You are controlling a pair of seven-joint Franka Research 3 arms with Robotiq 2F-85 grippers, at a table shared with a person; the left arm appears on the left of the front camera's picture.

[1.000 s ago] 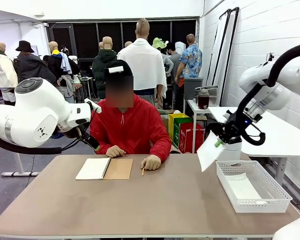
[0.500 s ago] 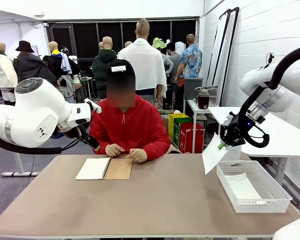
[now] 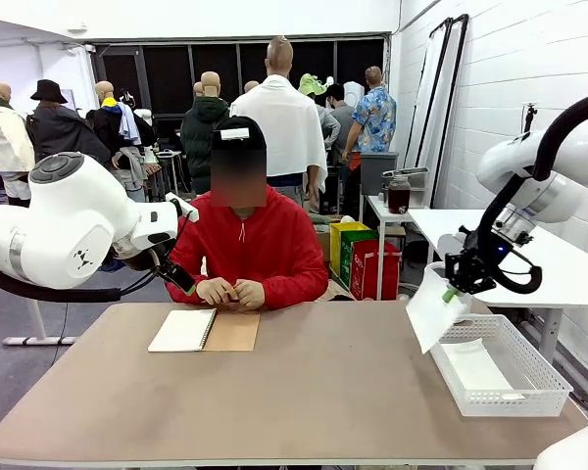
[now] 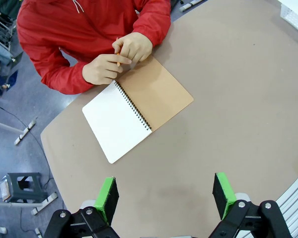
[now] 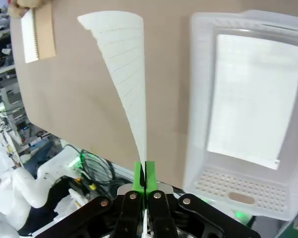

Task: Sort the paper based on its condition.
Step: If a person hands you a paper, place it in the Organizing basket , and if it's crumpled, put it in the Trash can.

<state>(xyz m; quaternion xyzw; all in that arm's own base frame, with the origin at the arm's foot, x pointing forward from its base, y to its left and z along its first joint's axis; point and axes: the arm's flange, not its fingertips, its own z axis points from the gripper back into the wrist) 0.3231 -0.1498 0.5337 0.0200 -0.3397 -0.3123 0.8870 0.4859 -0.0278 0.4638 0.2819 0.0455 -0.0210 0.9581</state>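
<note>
Right pincer (image 3: 455, 290), black with green pads, pressed together on the top edge of a thin white ruled sheet (image 3: 433, 311). Sheet hangs limp, long axis near vertical, free end down, lower part curling; it sits beside the far-left corner of the white mesh plastic basket (image 3: 541, 375), above the counter (image 3: 304, 392). From the right wrist the sheet (image 5: 126, 74) bows into a narrow curved fan, lines across its width. Another flat white sheet (image 5: 253, 99) lies inside the basket. Left of the basket, well apart: open spiral notebook (image 4: 136, 114), brown card cover, matte. Left pincer (image 4: 164, 196) spread, holding nothing, above bare counter.
</note>
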